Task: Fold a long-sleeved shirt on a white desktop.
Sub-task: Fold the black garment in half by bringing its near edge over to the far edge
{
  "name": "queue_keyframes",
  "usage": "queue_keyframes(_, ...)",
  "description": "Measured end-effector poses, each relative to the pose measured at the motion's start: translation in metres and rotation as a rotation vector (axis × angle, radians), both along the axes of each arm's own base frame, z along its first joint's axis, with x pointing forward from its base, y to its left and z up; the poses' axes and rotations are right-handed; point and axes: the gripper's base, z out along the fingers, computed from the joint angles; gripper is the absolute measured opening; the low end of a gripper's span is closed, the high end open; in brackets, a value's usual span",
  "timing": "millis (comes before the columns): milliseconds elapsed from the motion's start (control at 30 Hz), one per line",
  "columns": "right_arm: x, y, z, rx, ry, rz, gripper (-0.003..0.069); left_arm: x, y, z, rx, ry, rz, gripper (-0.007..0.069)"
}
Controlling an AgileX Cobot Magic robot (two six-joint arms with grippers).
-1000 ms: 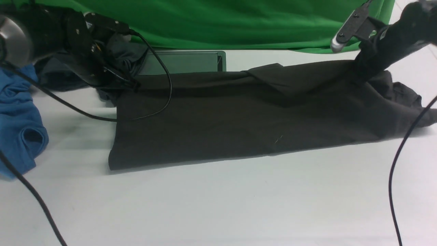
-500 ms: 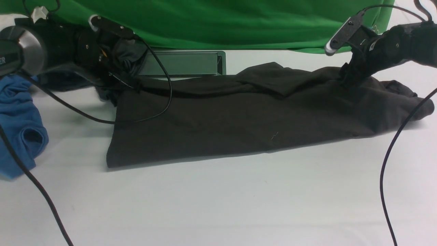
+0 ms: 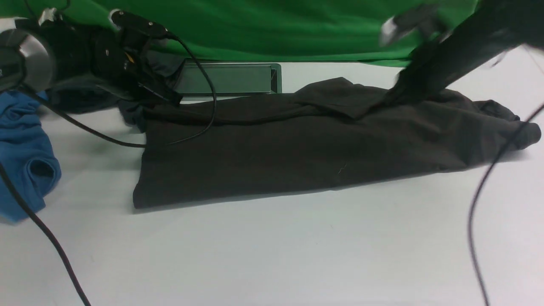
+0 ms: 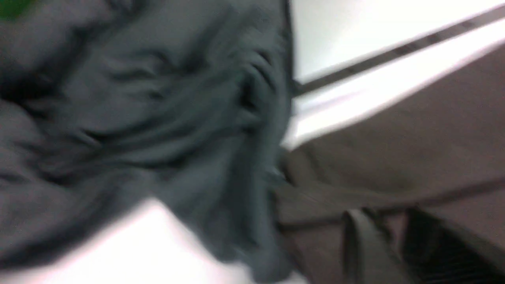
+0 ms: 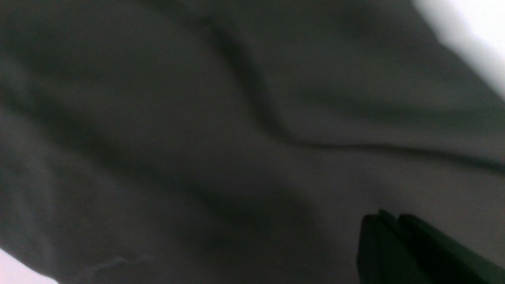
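The long-sleeved shirt, dark brown-black, lies as a long folded band across the white desktop. My left gripper sits at the shirt's far left corner. In the blurred left wrist view its jaws stand narrow with nothing between them. My right gripper, motion-blurred, hovers at the shirt's far edge right of centre. The right wrist view shows this gripper shut, fingers together with nothing in them, just over the shirt.
A crumpled dark grey garment lies behind the left gripper, next to the grey hatch. A blue garment is at the left edge. Green cloth hangs at the back. Black cables trail over the table on both sides.
The shirt's far edge, held raised by both grippers, has come down onto the table. The right gripper let go, shut and swung left. The left gripper shifted slightly.
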Motion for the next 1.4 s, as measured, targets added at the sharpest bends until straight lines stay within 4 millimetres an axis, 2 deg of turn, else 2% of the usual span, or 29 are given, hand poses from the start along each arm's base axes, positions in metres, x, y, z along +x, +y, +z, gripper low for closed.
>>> queue_keyframes(100,0.005,0.007,-0.034,-0.005,0.044,0.009,0.002,-0.016,-0.024,0.009,-0.08,0.025,-0.079,0.002)
queue_keyframes(167,0.009,0.008,-0.047,0.002,0.042,0.0,0.0019,-0.029,-0.041,0.006,-0.133,0.041,-0.122,0.0018)
queue_keyframes(200,0.01,0.009,-0.048,0.008,0.042,-0.004,0.0019,-0.029,-0.043,0.006,-0.129,0.04,-0.131,0.0018)
queue_keyframes(267,0.016,0.011,-0.049,0.034,0.019,-0.018,0.0019,-0.046,-0.06,-0.01,-0.137,0.073,-0.187,0.0018)
queue_keyframes(400,0.021,0.015,-0.047,0.07,0.029,-0.024,0.0019,-0.068,-0.077,-0.038,-0.114,0.125,-0.238,0.0018)
queue_keyframes(633,0.029,0.016,-0.046,0.081,-0.013,-0.046,0.0019,-0.083,-0.078,-0.058,-0.104,0.153,-0.227,0.0018)
queue_keyframes(867,0.041,0.017,-0.059,0.099,-0.093,-0.099,0.0017,-0.084,-0.078,-0.059,-0.099,0.138,-0.225,0.0018)
queue_keyframes(1100,0.05,0.024,-0.058,0.124,-0.175,-0.132,0.0017,-0.084,-0.078,-0.059,-0.09,0.139,-0.234,0.0018)
queue_keyframes(1300,0.067,0.029,-0.051,0.135,-0.323,-0.174,0.002,-0.085,-0.078,-0.059,-0.075,0.141,-0.248,0.0018)
queue_keyframes(1400,0.086,0.032,-0.042,0.137,-0.487,-0.202,0.002,-0.086,-0.077,-0.06,-0.067,0.142,-0.255,0.0018)
